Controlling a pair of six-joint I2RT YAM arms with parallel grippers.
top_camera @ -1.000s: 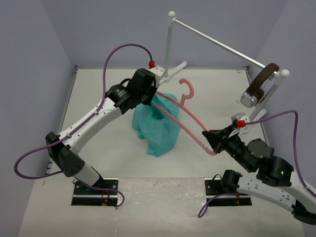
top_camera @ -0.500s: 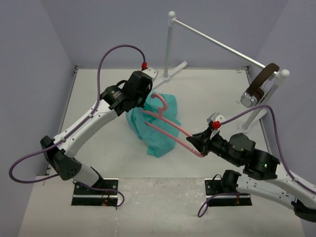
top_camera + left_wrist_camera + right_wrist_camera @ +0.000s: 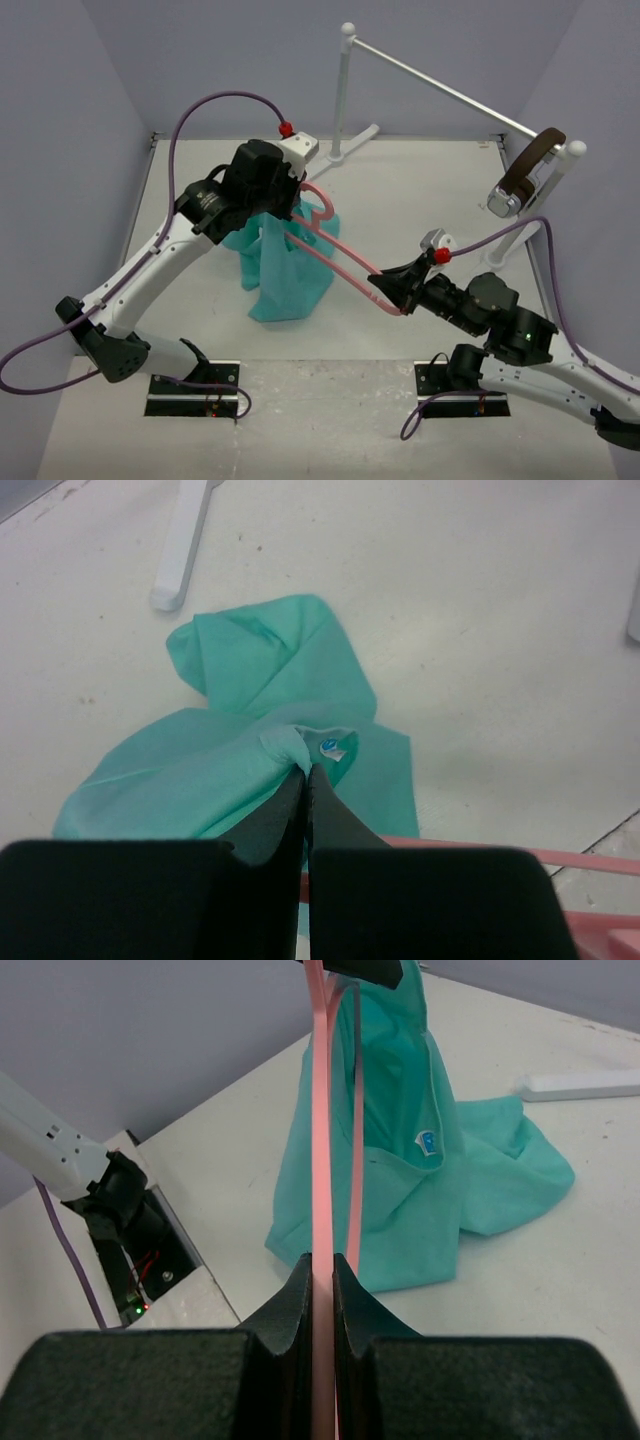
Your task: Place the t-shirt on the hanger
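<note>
Pinching t-shirt w/ left pincer; right pincer clamps hanger, hook in plain view

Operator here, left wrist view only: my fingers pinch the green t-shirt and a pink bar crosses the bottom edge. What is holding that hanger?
Observer: The right gripper, shut on one end of the hanger and holding it in the air.
Operator: Where is its hook?
Observer: The top view shows the hook uncovered, right beside the left gripper, above the t-shirt.
Operator: Is the shirt lifted clear?
Observer: No. The right wrist view shows its lower part lying on the table.
</note>
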